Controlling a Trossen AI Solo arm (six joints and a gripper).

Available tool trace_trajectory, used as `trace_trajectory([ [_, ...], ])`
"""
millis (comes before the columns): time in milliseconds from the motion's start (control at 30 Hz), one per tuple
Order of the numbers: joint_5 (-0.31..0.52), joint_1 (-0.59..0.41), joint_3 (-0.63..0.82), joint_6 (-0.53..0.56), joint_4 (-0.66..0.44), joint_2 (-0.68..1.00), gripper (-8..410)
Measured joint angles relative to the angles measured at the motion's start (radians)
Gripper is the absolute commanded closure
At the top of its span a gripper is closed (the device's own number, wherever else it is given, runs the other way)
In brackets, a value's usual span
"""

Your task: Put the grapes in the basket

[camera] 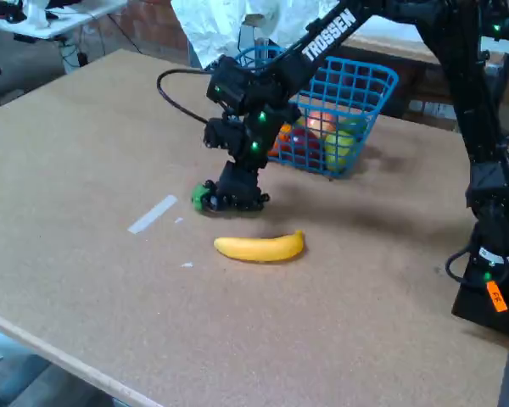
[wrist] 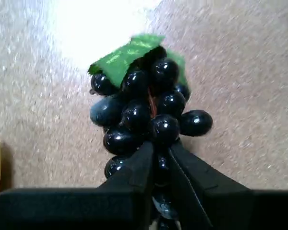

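Two black fingers [wrist: 159,167] of the arm's gripper close around the lower end of the grapes [wrist: 146,112] in the wrist view, their tips pressed in among the glossy dark berries with only a narrow gap between them, so they are clamped on the bunch. The green leaf [wrist: 127,56] sits at the far end of the bunch, away from the fingers, pointing toward the top of that picture. A sliver of yellow shows at the left edge of the wrist view, beside the brown counter [wrist: 240,72].

In the fixed view the gripper [camera: 236,193] is low over the counter [camera: 85,153], and the grapes [camera: 229,200] are held in its fingers just above the surface, the leaf showing as a green spot on the left side of the bunch. A yellow banana [camera: 260,247] lies on the counter just in front of the grapes, near but apart from them. The blue wire basket [camera: 356,102] stands behind the arm, toward the back of the counter, well apart from the grapes; it already holds several coloured pieces, red, orange and green, too blurred to name. A strip of pale tape [camera: 153,214] lies on the counter to the left of the grapes.
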Motion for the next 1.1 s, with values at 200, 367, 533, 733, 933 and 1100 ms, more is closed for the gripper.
trace_trajectory([
  [200,0.008,0.000,0.000,0.003,0.037,-0.079,402],
  [367,0.014,0.000,0.000,0.003,0.072,-0.190,402],
  [533,0.087,0.000,0.000,0.002,0.108,-0.318,402],
  [733,0.235,-0.001,0.000,-0.004,0.149,-0.463,402],
  [933,0.399,-0.021,0.000,-0.021,0.188,-0.571,402],
  [1100,0.485,-0.077,0.000,0.006,0.195,-0.612,402],
])
